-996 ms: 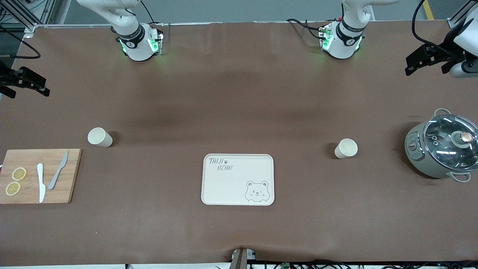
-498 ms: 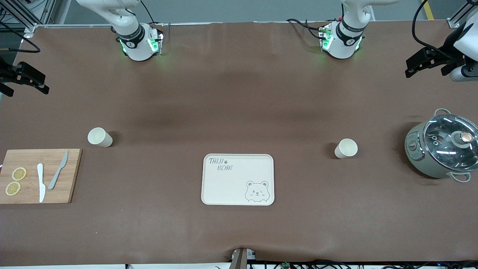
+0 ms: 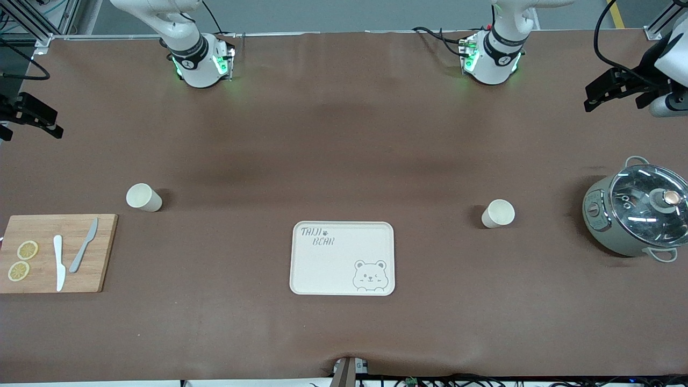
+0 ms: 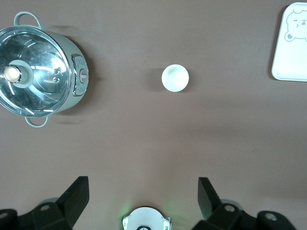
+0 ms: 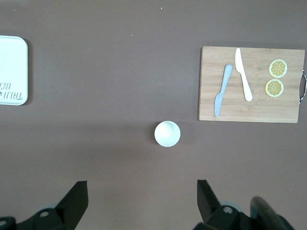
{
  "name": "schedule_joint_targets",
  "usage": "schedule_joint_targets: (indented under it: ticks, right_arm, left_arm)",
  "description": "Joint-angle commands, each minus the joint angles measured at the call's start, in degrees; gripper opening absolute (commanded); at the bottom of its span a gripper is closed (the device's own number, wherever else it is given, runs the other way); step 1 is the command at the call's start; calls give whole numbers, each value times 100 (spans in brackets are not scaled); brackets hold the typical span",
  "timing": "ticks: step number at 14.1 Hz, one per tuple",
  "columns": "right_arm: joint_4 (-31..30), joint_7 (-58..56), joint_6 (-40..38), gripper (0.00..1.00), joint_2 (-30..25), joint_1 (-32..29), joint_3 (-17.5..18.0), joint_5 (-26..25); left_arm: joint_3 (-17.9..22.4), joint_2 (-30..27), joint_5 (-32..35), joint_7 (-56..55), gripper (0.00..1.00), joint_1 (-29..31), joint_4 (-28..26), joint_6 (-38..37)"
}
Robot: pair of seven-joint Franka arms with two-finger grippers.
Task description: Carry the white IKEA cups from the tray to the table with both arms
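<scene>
Two white cups stand upright on the brown table. One cup [image 3: 143,197] is toward the right arm's end, by the cutting board; it also shows in the right wrist view [image 5: 167,133]. The other cup [image 3: 498,213] is toward the left arm's end, between the tray and the pot; it also shows in the left wrist view [image 4: 175,78]. My right gripper [image 3: 32,117] [image 5: 142,199] hangs open and empty high over the table's edge at its own end. My left gripper [image 3: 615,95] [image 4: 142,194] hangs open and empty high over the table at its end, above the pot's side.
A cream bear tray [image 3: 342,258] lies mid-table, nearer the front camera than both cups. A grey-green pot [image 3: 637,215] with a glass lid stands at the left arm's end. A wooden cutting board [image 3: 56,252] with two knives and lemon slices lies at the right arm's end.
The right gripper has drifted a little outward toward its end of the table. The left gripper has barely shifted. The cups have not moved.
</scene>
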Motion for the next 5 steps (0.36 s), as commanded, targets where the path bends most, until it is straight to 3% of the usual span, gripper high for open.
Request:
schedule_joint_targets:
  ticks: [1,5]
  right_arm:
    - [61,24,-17,100,24,-73,46,106]
    - [52,498,-61,100,24,-81,46,115]
  left_arm:
    - [7,-56,-54,-34,100,29,47,-39]
    - [25,-91,-54,-26,100,38,47,-30]
